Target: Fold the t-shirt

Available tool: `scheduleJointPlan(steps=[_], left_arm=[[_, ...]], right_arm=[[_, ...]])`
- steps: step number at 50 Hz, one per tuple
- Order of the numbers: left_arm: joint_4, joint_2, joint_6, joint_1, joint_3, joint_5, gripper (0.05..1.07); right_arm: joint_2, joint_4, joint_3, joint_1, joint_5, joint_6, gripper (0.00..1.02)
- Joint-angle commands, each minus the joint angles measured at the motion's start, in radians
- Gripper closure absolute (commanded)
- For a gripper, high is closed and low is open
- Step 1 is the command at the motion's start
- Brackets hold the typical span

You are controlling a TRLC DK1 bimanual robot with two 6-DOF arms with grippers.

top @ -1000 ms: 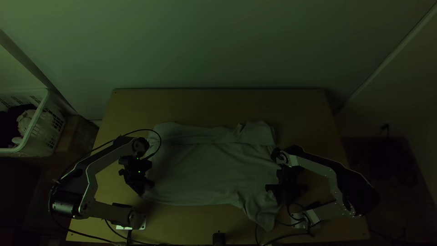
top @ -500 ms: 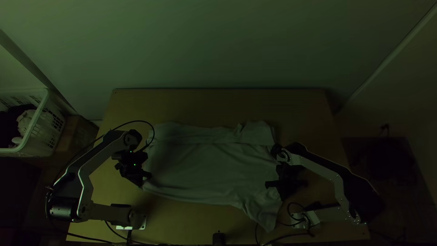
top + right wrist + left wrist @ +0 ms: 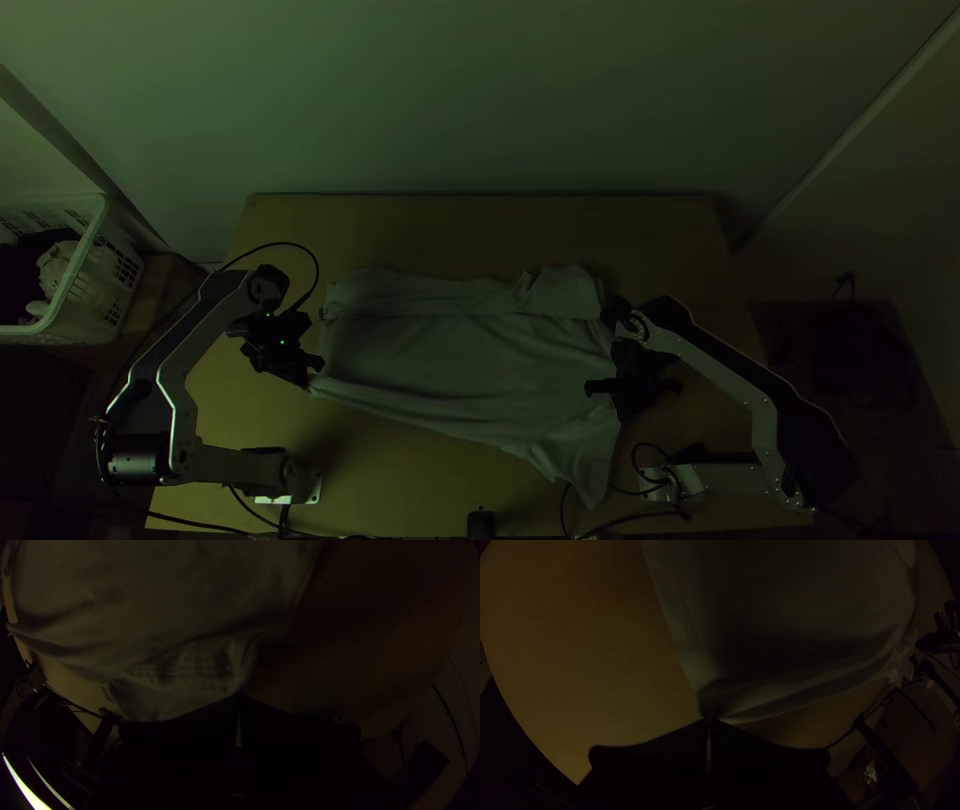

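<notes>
In the top view my left gripper (image 3: 311, 376) is at the left end of the grey-green t-shirt (image 3: 470, 360), shut on its near left corner. The left wrist view has the gripper (image 3: 709, 719) with its fingers together and the cloth (image 3: 800, 615) gathered at their tips. My right gripper (image 3: 622, 412) is over the shirt's right edge. In the right wrist view the gripper (image 3: 239, 696) is shut on the edge of the shirt (image 3: 165, 650). The shirt lies spread crosswise, with a folded-over band along its far side and a loose corner hanging toward the near edge.
A white basket (image 3: 82, 290) with clothes stands left of the wooden table (image 3: 480, 235). Bare wood lies beyond the shirt. Cables (image 3: 610, 520) and a small black object (image 3: 480, 524) are at the near edge.
My left gripper has moved up and left in the top view, drawing the shirt's near left corner along, so the near edge now slants. My right gripper has shifted only slightly.
</notes>
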Motion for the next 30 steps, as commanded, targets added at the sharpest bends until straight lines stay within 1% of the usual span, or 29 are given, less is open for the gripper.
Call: scheduleJointPlan(steps=[1,7,11,30], left_arm=[[-0.025,-0.007,0.030,0.019,0.052,0.011,1.04],[-0.036,0.004,0.030,0.037,0.119,0.021,1.04],[-0.059,0.022,0.030,0.047,0.165,0.038,1.04],[-0.073,0.088,0.011,0.071,0.325,0.060,1.04]], right_arm=[[-0.012,-0.027,0.051,-0.011,0.016,0.025,0.99],[-0.006,-0.039,0.108,-0.014,0.027,0.035,0.99],[0.006,-0.048,0.150,-0.028,0.030,0.036,0.99],[0.101,-0.068,0.327,-0.093,0.079,0.035,0.99]])
